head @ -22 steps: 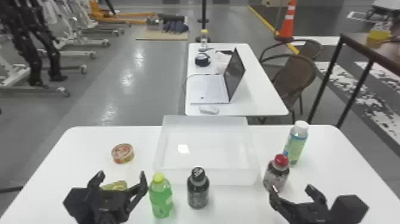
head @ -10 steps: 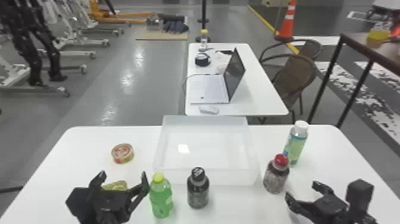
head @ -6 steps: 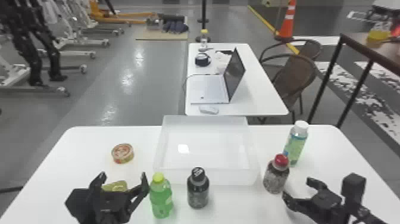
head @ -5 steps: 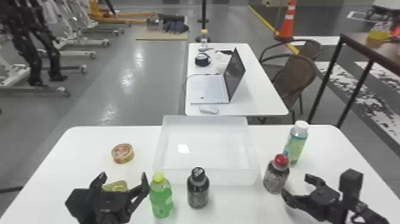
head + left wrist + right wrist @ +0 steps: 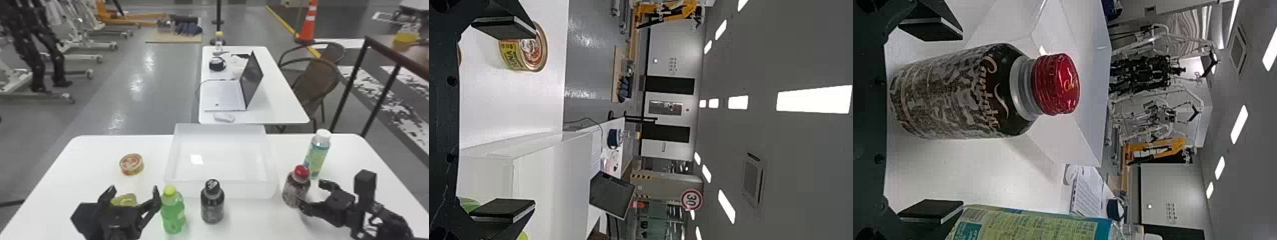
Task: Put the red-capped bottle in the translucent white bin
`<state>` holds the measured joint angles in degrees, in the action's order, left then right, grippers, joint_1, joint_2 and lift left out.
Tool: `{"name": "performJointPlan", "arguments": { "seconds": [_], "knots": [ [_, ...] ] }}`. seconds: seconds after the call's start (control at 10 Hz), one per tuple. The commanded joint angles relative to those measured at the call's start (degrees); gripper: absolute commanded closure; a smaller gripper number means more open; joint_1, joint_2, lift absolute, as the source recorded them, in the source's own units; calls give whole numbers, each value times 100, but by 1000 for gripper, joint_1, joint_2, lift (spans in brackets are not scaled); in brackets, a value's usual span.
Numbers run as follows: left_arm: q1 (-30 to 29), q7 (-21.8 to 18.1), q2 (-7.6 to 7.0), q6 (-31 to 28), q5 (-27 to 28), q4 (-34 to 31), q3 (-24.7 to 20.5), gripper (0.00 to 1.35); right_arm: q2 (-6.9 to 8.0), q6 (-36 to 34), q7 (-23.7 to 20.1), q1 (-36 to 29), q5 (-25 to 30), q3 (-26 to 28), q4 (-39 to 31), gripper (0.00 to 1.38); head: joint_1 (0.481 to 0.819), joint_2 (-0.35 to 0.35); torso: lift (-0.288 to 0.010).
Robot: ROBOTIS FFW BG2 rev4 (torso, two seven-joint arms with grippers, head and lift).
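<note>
While my right hand (image 5: 312,195) is spread wide at the red-capped bottle (image 5: 297,188), gripping nothing, that bottle stands upright on the table (image 5: 95,153), outside the bin (image 5: 223,190), near its front right corner. My left hand (image 5: 134,191), also wide open and empty, is beside the green bottle (image 5: 173,213).

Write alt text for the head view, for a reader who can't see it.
A red-capped bottle stands upright on a white table, right of the translucent white bin, with the open jaws of the right gripper close by. The left gripper, also open, is beside a green bottle.
</note>
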<state>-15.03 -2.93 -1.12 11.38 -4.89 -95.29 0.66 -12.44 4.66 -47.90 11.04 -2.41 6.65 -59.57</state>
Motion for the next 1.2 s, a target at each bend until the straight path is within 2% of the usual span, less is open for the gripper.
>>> {"name": "performJointPlan", "arguments": {
  "seconds": [0.0,0.4,0.5,0.6,0.7,1.1],
  "knots": [
    [9,-6,16,13,-12,10,5,107,-57,0,-97,214,-137,-260,332,105,549,0,-100],
    [9,-23,16,39,-73,45,14,107,-92,79,-62,548,21,-638,517,108,549,0,-100],
    [9,-23,16,39,-82,45,5,107,-100,79,-62,557,21,-647,517,343,549,0,-100],
    [9,-23,16,39,-91,45,5,107,-92,79,-53,548,-85,-647,517,1087,549,0,-100],
    [9,-23,16,39,-91,45,5,107,-92,26,-44,495,-164,-647,429,1093,549,0,-100],
    [26,-23,7,48,-100,54,5,107,-153,-782,-18,-23,-304,-629,-775,1085,549,0,-100]
  ]
}}
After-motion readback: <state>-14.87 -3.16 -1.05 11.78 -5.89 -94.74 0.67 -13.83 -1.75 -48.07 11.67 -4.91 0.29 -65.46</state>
